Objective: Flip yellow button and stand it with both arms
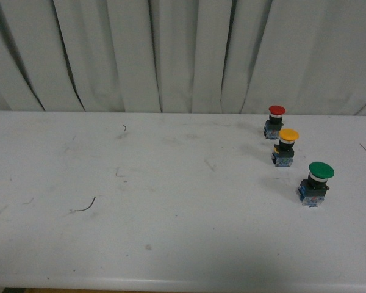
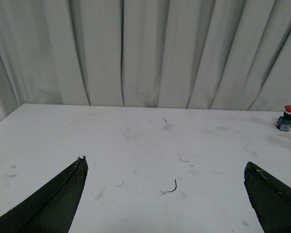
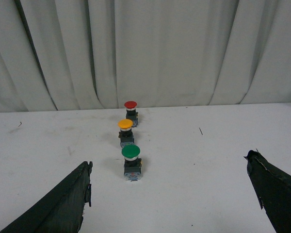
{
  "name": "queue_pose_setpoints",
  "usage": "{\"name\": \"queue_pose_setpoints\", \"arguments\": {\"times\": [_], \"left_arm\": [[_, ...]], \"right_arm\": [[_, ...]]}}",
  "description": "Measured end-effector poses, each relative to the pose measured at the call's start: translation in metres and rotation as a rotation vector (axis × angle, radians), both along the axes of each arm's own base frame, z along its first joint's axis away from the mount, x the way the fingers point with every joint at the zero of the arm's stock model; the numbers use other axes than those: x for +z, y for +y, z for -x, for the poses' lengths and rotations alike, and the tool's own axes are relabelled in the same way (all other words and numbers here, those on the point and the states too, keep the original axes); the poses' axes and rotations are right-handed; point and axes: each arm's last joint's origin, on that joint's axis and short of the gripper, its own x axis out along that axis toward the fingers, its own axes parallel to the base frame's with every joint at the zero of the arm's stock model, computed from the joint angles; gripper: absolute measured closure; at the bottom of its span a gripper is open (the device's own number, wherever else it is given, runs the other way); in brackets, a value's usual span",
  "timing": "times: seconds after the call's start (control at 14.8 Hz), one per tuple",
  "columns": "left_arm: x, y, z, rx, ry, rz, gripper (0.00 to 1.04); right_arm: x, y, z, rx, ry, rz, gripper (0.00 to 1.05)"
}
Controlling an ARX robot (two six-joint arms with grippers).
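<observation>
The yellow button stands upright, cap up, on the white table at the right, between a red-capped button behind it and a green-capped button in front. It also shows in the right wrist view, ahead of my right gripper, whose jaws are wide open and empty, well short of it. My left gripper is open and empty over bare table, far to the left of the buttons. Neither arm shows in the front view.
The red button shows at the far edge of the left wrist view. A thin curved dark wire scrap lies on the table's left part. Grey curtains hang behind the table. The table's front edge is near.
</observation>
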Motion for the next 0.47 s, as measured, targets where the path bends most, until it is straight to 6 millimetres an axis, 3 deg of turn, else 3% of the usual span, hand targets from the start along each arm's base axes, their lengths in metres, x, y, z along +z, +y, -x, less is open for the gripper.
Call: {"name": "queue_pose_setpoints", "arguments": {"times": [0.47], "left_arm": [[0.0000,0.0000,0.0000,0.000,0.000,0.000,0.07]], "right_arm": [[0.0000,0.0000,0.0000,0.000,0.000,0.000,0.06]]}}
